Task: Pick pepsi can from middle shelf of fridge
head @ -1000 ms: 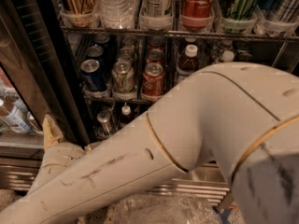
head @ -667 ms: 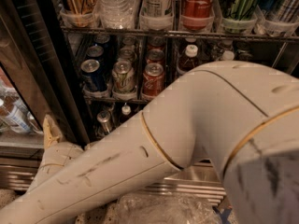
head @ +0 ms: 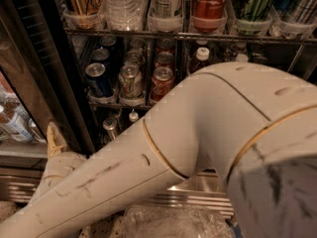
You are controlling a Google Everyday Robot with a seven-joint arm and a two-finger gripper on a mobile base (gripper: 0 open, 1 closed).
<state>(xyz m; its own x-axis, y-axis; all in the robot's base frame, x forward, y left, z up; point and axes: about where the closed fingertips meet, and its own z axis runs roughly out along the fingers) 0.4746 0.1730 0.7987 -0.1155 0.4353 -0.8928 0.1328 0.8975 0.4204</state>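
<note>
Gripper (head: 54, 139) btm left, 1 pepsi can (head: 97, 79) front

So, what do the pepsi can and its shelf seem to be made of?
The pepsi can: probably aluminium; glossy blue wall, bare silver top. The shelf: seemingly metal wire with clear plastic trays; it is dim there. The gripper, low left by the fridge door frame, looks like matte beige plastic.

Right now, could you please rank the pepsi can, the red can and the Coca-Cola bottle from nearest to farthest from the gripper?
From the gripper, low at left:
1. Pepsi can, middle shelf, left lane.
2. Red can, same shelf, further right.
3. Coca-Cola bottle, upper shelf.
</note>
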